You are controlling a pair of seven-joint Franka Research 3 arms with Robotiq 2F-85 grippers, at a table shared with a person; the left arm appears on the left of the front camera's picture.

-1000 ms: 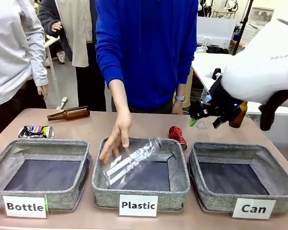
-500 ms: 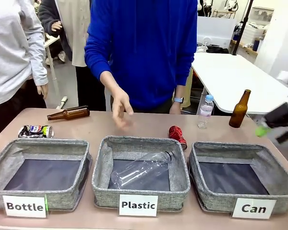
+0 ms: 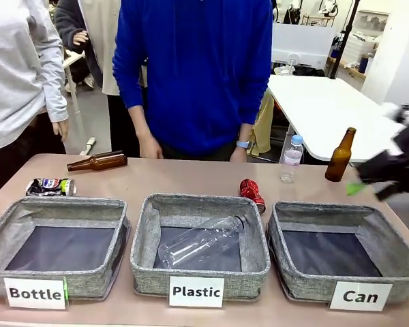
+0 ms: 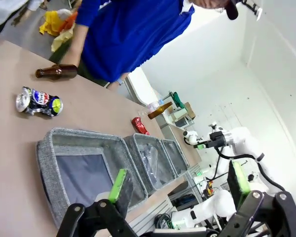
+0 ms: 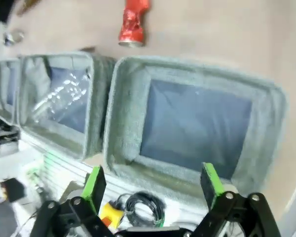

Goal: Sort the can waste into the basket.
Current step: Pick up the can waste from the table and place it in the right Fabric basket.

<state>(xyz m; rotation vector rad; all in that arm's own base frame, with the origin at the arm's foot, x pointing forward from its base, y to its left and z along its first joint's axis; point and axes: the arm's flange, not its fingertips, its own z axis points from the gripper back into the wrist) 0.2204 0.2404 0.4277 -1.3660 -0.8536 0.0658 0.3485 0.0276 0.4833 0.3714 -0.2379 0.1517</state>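
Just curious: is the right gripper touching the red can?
Apart. The front view shows the right gripper well right of the red can, with tabletop between them.

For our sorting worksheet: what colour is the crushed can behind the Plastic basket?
Red; the can shows best in the front view.

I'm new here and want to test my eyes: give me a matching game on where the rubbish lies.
1 red can
2 clear bottle
3 left brown bottle
4 blue-and-silver can

A inside the Plastic basket
B just behind the Bottle basket
C on its side, by the far edge
D between Plastic basket and Can basket, just behind

Pairs: 1-D, 2-A, 3-C, 4-B.
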